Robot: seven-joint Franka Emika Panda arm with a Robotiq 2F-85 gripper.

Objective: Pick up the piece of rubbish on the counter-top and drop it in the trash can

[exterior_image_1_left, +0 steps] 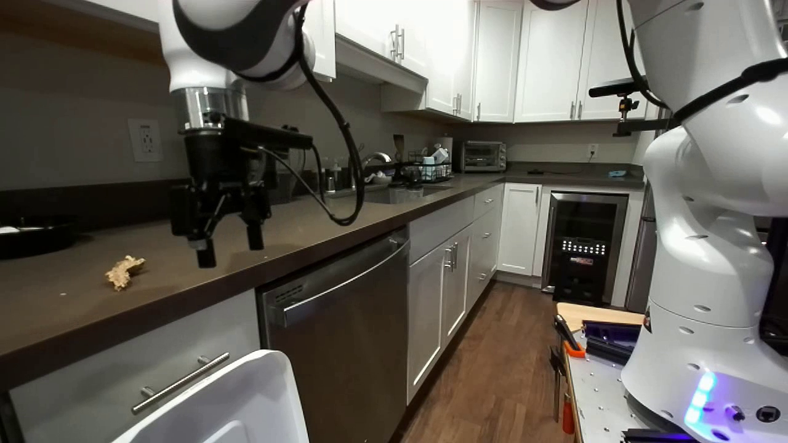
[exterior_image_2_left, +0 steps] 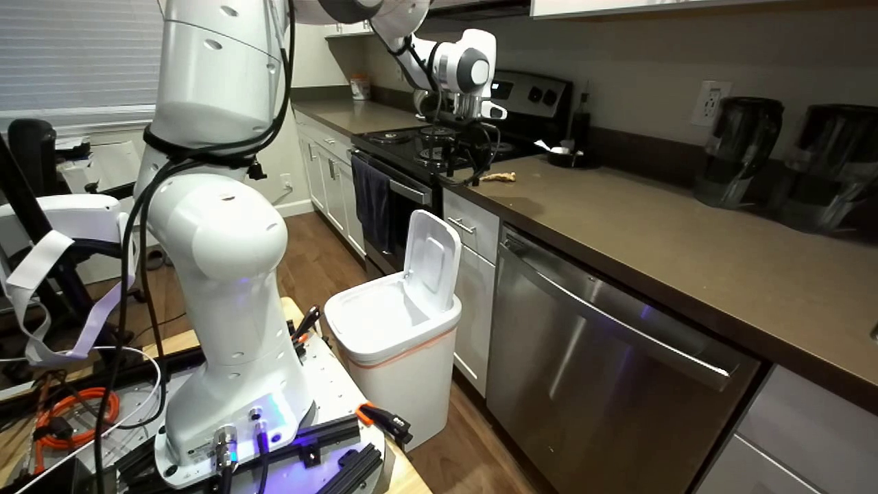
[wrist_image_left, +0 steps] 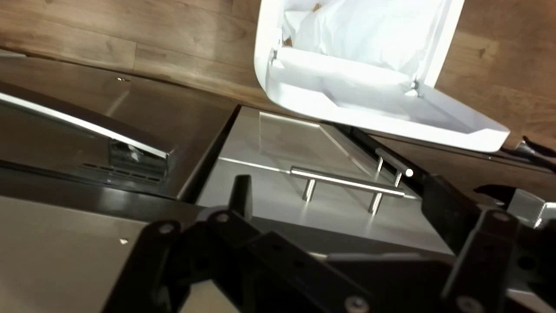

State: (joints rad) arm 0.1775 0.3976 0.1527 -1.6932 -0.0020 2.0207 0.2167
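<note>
On the bench [exterior_image_1_left: 289, 231] we see scrap [exterior_image_1_left: 125, 272], lower and nearer the wall [exterior_image_1_left: 74, 123] than our end effector [exterior_image_1_left: 231, 245], fingers [exterior_image_1_left: 207, 253] apart.

Wht cabs [exterior_image_1_left: 520, 229] line brn wood flr [exterior_image_1_left: 486, 369], w/ window blinds [exterior_image_2_left: 75, 51] dn.

A dark towel [exterior_image_2_left: 372, 206] hangs on the stove [exterior_image_2_left: 425, 154] (a steel dishwasher [exterior_image_2_left: 597, 370] stands nearby).
</note>
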